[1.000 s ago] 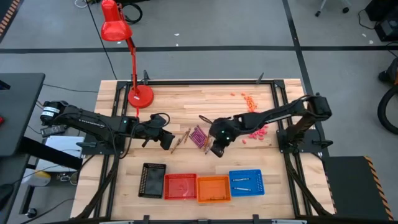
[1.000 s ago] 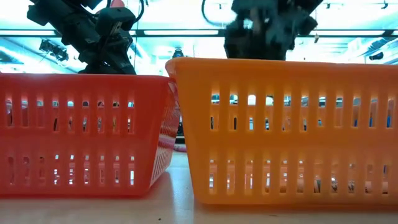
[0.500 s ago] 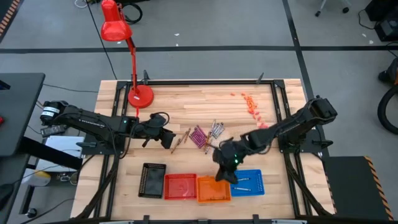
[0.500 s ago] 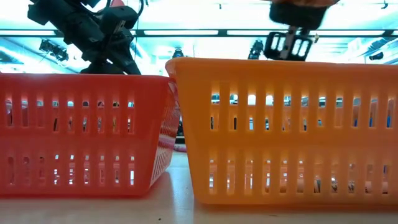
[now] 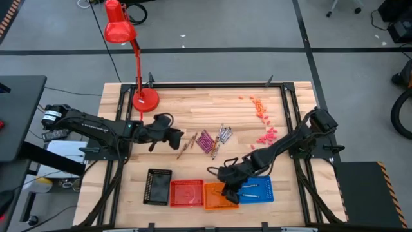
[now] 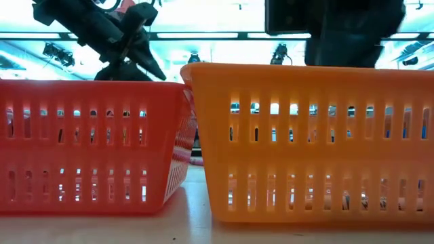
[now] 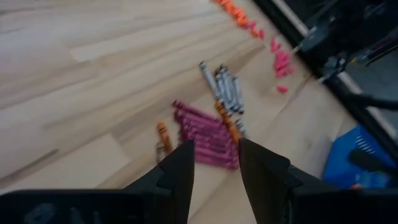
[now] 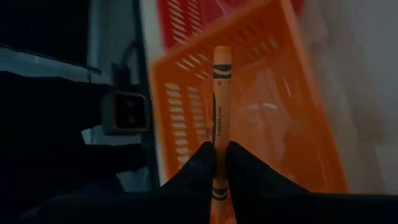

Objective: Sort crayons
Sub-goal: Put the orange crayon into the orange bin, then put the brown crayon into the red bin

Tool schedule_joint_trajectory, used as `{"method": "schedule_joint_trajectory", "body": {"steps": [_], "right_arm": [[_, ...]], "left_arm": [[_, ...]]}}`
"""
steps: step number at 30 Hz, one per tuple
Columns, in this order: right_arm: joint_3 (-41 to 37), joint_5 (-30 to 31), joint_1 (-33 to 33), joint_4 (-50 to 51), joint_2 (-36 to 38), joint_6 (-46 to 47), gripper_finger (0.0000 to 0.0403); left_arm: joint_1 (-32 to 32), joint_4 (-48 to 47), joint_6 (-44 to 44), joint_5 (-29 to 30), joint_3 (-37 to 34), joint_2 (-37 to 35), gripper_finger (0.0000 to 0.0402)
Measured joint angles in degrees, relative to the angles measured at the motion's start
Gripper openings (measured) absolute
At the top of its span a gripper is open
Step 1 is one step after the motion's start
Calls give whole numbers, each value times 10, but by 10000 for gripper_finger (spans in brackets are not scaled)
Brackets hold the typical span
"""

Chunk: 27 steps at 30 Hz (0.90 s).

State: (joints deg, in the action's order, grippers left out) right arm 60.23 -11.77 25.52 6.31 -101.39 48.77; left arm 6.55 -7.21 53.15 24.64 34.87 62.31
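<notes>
The right gripper (image 5: pixel 230 188) hangs over the orange basket (image 5: pixel 221 196). The left gripper (image 5: pixel 177 136) sits beside pink, brown and grey crayons (image 5: pixel 207 142) on the wooden table (image 5: pixel 193 106).

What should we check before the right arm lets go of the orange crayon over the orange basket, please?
1. Right gripper shut on the orange crayon: ok.
2. Crayon over the orange basket, judged from the right wrist view: ok.
3. Basket colour matches the crayon: ok.
4. Gripper's height above the basket rim: cannot tell; the low view shows only a dark mass above it.
5. Left gripper open, away from the baskets, beside the crayon pile: ok.
6. Red basket and blue basket beside the orange one, not under the crayon: ok.
</notes>
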Motion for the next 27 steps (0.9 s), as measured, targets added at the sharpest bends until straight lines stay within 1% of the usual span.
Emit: {"method": "schedule_joint_trajectory", "body": {"steps": [3,6,12,14,17,20,24,27], "right_arm": [[0,11,0,7,-3,13,51],[0,18,2,17,-3,17,69],[0,12,2,37,-4,18,112],[0,0,-2,36,-3,20,122],[5,-25,-8,38,-3,20,128],[18,-27,-14,42,-3,16,128],[43,-6,-17,57,-3,-5,127],[62,18,-21,89,-2,-28,126]], "left_arm": [[0,23,-5,1,0,0,137],[0,33,-22,1,0,0,137],[1,26,-23,0,0,0,137],[1,24,-23,-5,0,0,137],[1,21,-26,-23,0,0,137],[1,13,-34,-57,0,0,137],[5,8,-13,-108,0,13,137],[20,10,0,-124,0,30,137]]}}
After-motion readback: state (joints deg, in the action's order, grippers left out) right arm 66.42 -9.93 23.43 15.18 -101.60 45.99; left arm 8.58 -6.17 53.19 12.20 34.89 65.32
